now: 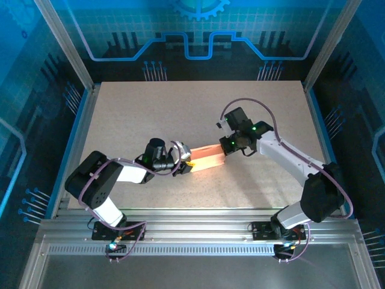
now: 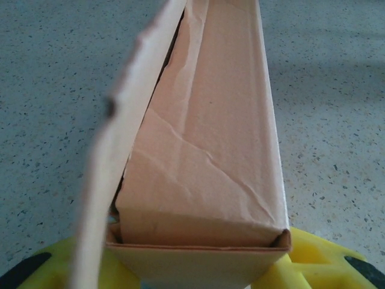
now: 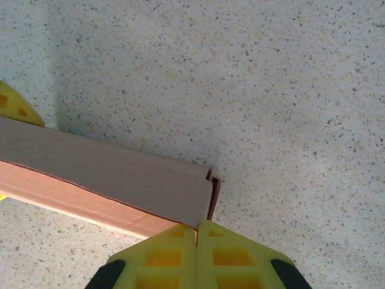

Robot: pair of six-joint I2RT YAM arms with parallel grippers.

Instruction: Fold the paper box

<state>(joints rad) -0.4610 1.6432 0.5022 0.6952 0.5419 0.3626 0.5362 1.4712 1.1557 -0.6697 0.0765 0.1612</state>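
Note:
The paper box (image 1: 206, 159) is a long salmon-orange sleeve held up off the table between the two arms. My left gripper (image 1: 184, 164) has the box's left end between its yellow fingers (image 2: 317, 257), shut on it. In the left wrist view the paper box (image 2: 210, 150) runs away from the camera, its top face creased, and a loose flap (image 2: 120, 138) stands up along its left side. My right gripper (image 1: 226, 146) is shut, nothing between its fingers. Its joined fingertips (image 3: 197, 232) rest against the lower corner of the open right end of the paper box (image 3: 120, 174).
The speckled table (image 1: 180, 108) spreads wide behind and in front of the box. A raised metal frame (image 1: 78, 126) lines the table's sides, with a rail (image 1: 192, 220) at the near edge by the arm bases.

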